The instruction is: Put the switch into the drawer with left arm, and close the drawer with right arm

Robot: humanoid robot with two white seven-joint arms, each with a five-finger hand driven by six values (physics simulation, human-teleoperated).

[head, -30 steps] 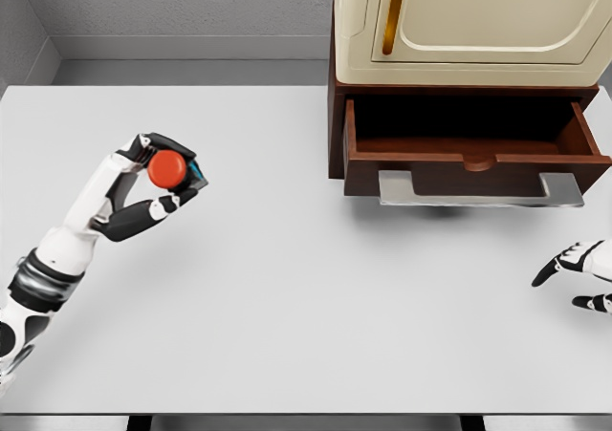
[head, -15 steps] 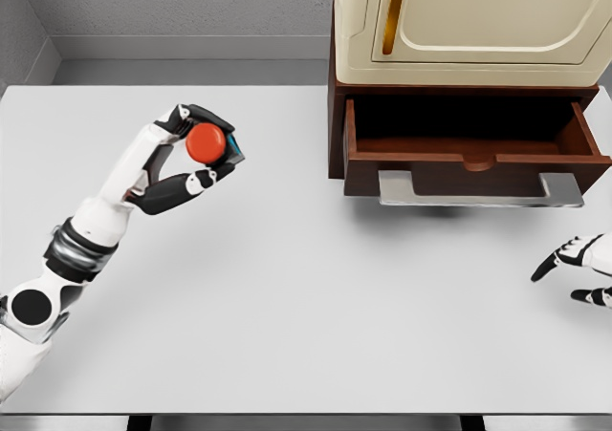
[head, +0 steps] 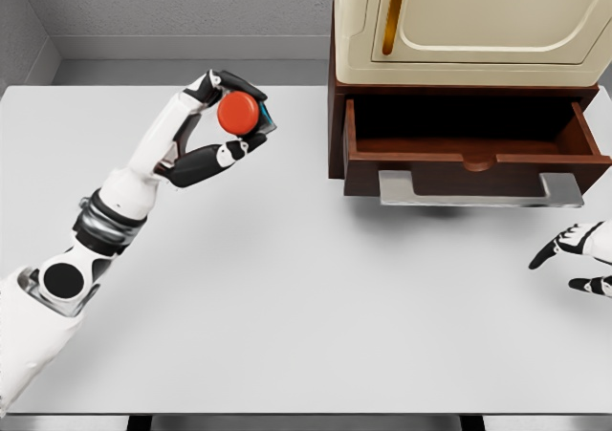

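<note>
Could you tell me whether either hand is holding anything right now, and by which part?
The left hand holds the switch by its sides, between thumb and fingers, red button facing the camera. The right hand holds nothing.

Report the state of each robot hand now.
Left robot hand: closed on the red switch.
Right robot hand: open, holding nothing.
</note>
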